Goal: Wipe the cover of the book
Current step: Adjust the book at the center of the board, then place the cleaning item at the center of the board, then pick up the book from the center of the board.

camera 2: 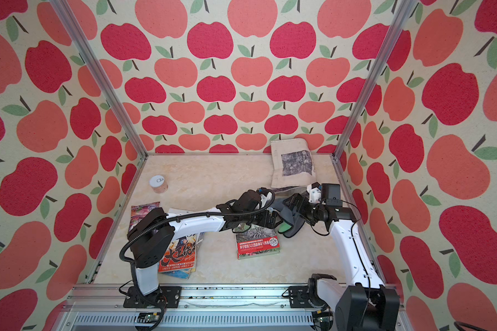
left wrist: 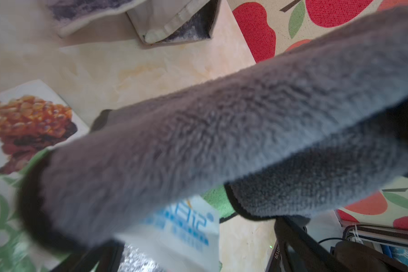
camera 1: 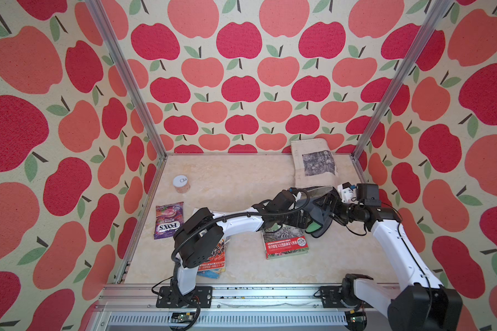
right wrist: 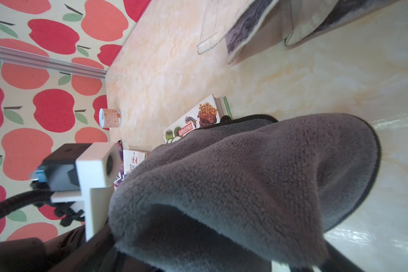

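Note:
The book [camera 1: 286,244] [camera 2: 258,244], with a red band and a green patterned cover, lies flat on the table; its far end shows in the wrist views [left wrist: 21,131] [right wrist: 198,117]. A grey cloth [camera 1: 319,213] [camera 2: 289,222] with a green underside hangs just above the book's far right corner, between both grippers. My left gripper [camera 1: 302,220] [left wrist: 198,254] is open; the cloth [left wrist: 222,129] stretches across in front of its spread fingers [left wrist: 292,242]. My right gripper [camera 1: 331,207] faces it from the right. The cloth [right wrist: 245,176] hangs in front of its open jaws.
A beige tote bag [camera 1: 313,163] leans on the back wall right behind the grippers. Comic books [camera 2: 178,255] lie under the left arm, a purple candy bag [camera 1: 168,219] to their left, and a small can [camera 1: 181,184] at the back left. Walls enclose the table.

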`<state>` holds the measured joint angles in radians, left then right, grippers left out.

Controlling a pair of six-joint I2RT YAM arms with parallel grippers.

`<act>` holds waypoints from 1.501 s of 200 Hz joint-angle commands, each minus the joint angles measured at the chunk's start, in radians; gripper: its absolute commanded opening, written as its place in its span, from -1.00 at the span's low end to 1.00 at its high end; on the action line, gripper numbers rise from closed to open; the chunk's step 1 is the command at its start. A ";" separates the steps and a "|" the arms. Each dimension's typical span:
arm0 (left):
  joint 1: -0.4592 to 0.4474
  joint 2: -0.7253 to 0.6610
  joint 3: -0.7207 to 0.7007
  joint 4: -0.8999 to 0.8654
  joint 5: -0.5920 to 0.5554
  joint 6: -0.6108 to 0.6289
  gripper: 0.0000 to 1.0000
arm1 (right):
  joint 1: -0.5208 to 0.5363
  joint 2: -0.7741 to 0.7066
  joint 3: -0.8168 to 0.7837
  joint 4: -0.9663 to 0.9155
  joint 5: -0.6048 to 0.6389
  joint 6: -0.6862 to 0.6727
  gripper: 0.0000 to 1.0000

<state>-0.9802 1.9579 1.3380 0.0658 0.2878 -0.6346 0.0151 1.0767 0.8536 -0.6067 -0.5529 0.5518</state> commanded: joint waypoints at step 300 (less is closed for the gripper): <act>0.071 -0.380 -0.470 0.070 -0.053 -0.173 0.99 | 0.199 -0.032 -0.085 0.133 0.144 -0.029 0.99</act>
<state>-0.9165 1.6497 0.9413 0.2264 0.3565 -0.7437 0.0925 0.9806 0.7849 -0.5304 -0.5076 0.5808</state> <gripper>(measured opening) 0.993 0.993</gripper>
